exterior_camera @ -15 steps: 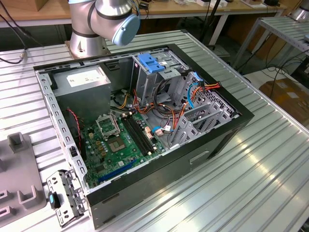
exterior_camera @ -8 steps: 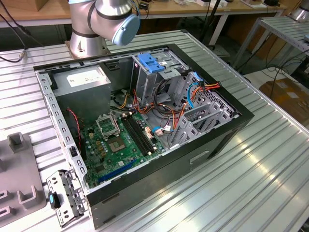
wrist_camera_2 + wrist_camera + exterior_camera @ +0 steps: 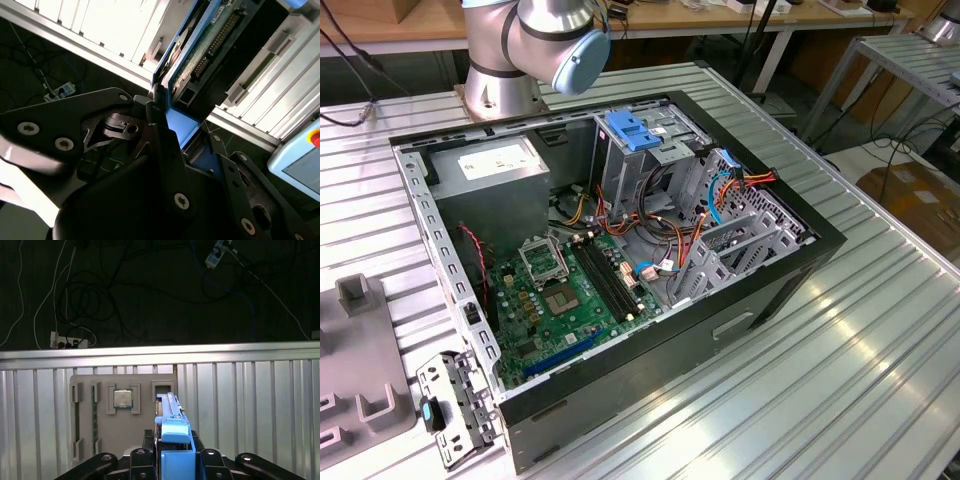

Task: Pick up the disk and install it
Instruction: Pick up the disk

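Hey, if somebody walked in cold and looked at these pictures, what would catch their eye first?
The open computer case in the middle of the exterior view, its green motherboard bare. In the first wrist view, the gripper clamps the blue-railed disk edge-on, with a grey tray carrying a chip beyond it.

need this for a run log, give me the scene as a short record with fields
claw: shut on the disk
disk: held edge-on, blue side rail showing, seen against the grey tray in the first wrist view
grey tray: on the ribbed table, a processor chip seated in it
computer case: open, motherboard exposed, blue bracket on its drive cage
task state: disk in the claw, not in the case
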You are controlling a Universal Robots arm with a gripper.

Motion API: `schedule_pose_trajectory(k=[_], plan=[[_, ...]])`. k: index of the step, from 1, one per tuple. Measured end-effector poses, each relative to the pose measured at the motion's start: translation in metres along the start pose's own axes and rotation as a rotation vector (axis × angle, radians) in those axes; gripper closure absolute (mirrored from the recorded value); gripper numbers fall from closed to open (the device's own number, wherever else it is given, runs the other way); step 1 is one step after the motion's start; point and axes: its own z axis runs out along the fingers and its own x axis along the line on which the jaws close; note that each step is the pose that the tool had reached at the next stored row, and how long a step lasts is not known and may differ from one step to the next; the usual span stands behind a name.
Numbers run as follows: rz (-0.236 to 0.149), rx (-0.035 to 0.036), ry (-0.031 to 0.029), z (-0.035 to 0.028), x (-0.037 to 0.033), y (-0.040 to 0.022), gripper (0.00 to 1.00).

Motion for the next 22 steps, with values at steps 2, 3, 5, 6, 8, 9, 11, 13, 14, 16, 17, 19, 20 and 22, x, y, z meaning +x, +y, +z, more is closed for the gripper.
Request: schedule_pose_trajectory(k=[2, 3, 5, 6, 8, 9, 11, 13, 14, 16, 17, 19, 20, 22], plan=[[0.000, -0.0001, 0.0000, -0.0019, 0.0000, 0.0000, 0.63], [0.000, -0.0002, 0.0000, -0.0025, 0.0000, 0.0000, 0.63], [0.000, -0.0003, 0.0000, -0.0037, 0.0000, 0.0000, 0.63], [0.000, -0.0004, 0.0000, -0.0047, 0.0000, 0.0000, 0.63], [0.000, -0.0005, 0.0000, -0.0059, 0.0000, 0.0000, 0.63], [0.000, -0.0005, 0.0001, -0.0065, 0.0000, 0.0000, 0.63], [0.000, -0.0006, 0.0000, -0.0085, -0.0001, 0.0000, 0.63], [0.000, -0.0008, 0.0000, -0.0115, -0.0001, 0.0000, 0.63], [0.000, -0.0009, 0.0000, -0.0126, -0.0001, 0.0000, 0.63], [0.000, -0.0011, 0.0001, -0.0140, -0.0001, 0.0000, 0.63], [0.000, -0.0013, 0.0001, -0.0152, -0.0001, 0.0000, 0.63], [0.000, -0.0014, 0.0001, -0.0177, -0.0001, 0.0000, 0.63], [0.000, -0.0017, 0.0001, -0.0201, -0.0001, 0.0000, 0.63], [0.000, -0.0023, 0.0001, -0.0235, -0.0001, 0.0000, 0.63]])
